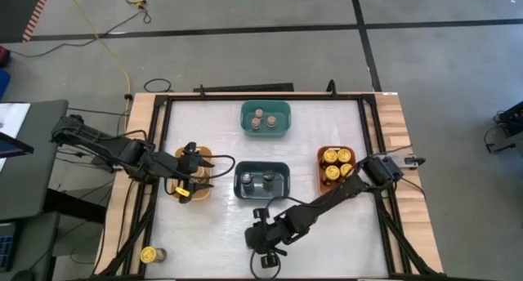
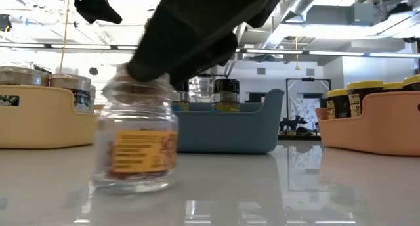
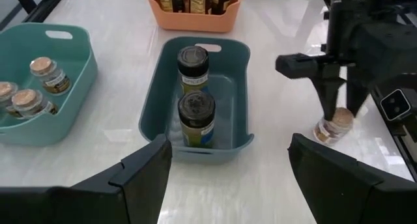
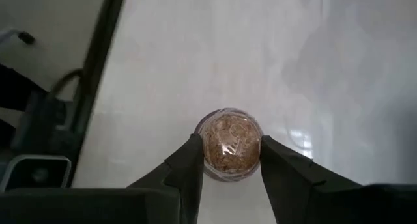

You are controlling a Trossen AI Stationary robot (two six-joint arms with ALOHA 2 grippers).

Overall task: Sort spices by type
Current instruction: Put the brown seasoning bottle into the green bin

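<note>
1. The table (image 1: pixel 212 232) carries four bins; take the bin with two jars (image 1: pixel 262 181) at its middle as the clock's centre.
2. The bin of three small jars (image 1: pixel 265 119) lies at twelve o'clock.
3. The bin of lidded jars (image 1: pixel 336 167) lies at three o'clock.
4. The fourth bin (image 1: pixel 193 176) lies at nine o'clock, under the left gripper (image 1: pixel 189 173).
5. The right gripper (image 1: pixel 263 250) stands at six o'clock, its fingers (image 4: pixel 186 168) either side of a cork-topped jar (image 4: pixel 229 143) held just above the table.
6. A lone jar (image 1: pixel 151 254) lies at seven o'clock, near the table's corner.

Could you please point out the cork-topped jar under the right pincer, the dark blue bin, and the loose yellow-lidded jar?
cork-topped jar (image 4: pixel 229 142), right wrist view, on its cork top.
dark blue bin (image 3: pixel 154 99), left wrist view, on its side wall.
yellow-lidded jar (image 1: pixel 149 254), high view, on its lid.
</note>
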